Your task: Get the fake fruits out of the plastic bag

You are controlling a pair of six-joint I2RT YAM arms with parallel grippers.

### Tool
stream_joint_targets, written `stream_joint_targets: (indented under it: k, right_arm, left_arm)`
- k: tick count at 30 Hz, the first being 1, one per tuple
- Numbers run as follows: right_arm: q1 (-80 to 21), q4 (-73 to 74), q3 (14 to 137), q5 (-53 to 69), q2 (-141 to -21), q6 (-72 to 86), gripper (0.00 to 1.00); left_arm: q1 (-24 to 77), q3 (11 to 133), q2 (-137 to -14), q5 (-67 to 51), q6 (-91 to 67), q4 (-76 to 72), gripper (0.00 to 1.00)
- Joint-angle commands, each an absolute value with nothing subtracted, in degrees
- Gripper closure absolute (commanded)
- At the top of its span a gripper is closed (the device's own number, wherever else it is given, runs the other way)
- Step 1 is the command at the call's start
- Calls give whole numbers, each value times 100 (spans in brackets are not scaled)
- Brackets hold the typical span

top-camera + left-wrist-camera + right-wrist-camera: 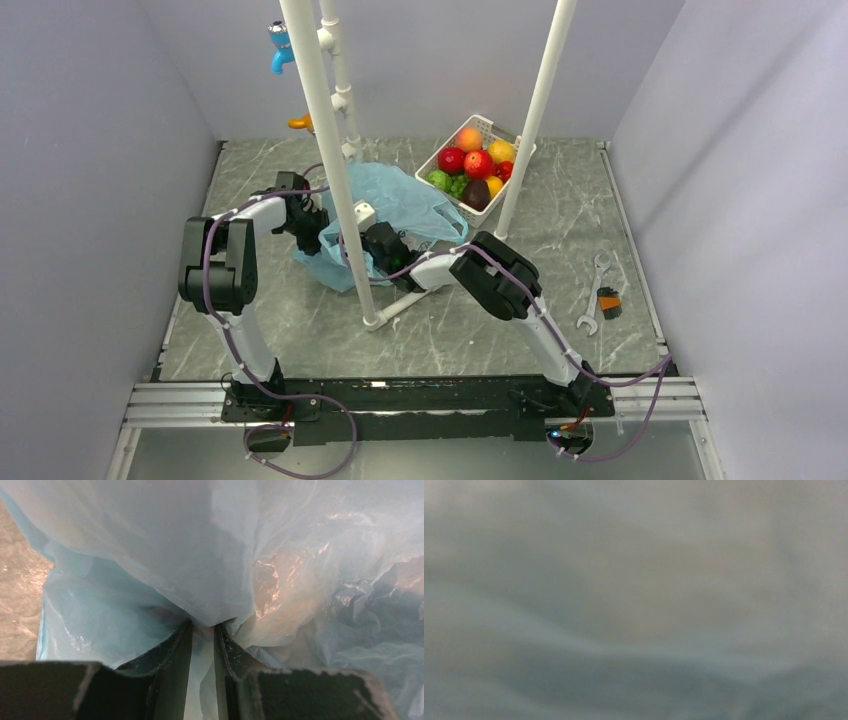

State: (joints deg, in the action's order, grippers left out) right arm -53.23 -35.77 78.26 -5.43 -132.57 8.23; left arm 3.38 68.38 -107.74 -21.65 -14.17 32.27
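The light-blue plastic bag (400, 205) lies crumpled in the middle of the table, behind a white pole. My left gripper (308, 228) is at its left edge, shut on a fold of the bag's film (203, 625). In the left wrist view the plastic bag (150, 555) fills the frame, and a peach-orange patch (280, 587) glows through the film; it may be one of the fake fruits. My right gripper (378, 245) reaches into the bag's near side with its fingertips hidden. The right wrist view shows only blurred pale bag film (634, 600).
A white slotted basket (512, 133) at the back holds several red, orange, green and dark fruits. White poles (330, 160) (535, 110) stand on the table. A wrench (597, 290) and a small orange-black part (608, 302) lie at the right.
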Motion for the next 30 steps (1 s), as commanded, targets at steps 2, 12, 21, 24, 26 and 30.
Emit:
stream_joint_targets:
  k: [2, 12, 21, 24, 26, 30]
  right_arm:
    - [-5401, -3477, 7736, -604, -13248, 696, 56]
    - [-5298, -3943, 6673, -819, -12021, 895, 100]
    - [-5105, -4029, 5600, -619, -10939, 1157, 100]
    - [-5054, -3772, 5489, -315, -10642, 1197, 100]
    - [-5043, -3487, 5510, -153, -10469, 1260, 100]
    - [-4806, -2407, 5844, 550, -10345, 1559, 100]
  left_arm:
    - [422, 6932, -10902, -2391, -1307, 3286, 71]
    - [422, 7042, -10878, -2050, -1318, 3398, 54]
    - [415, 7169, -10948, -1837, -1299, 3493, 50]
    - [413, 7219, -10988, -1769, -1280, 3532, 50]
    - [413, 7250, -11025, -1766, -1273, 3553, 49]
    - [413, 7188, -10932, -1756, -1265, 3535, 45]
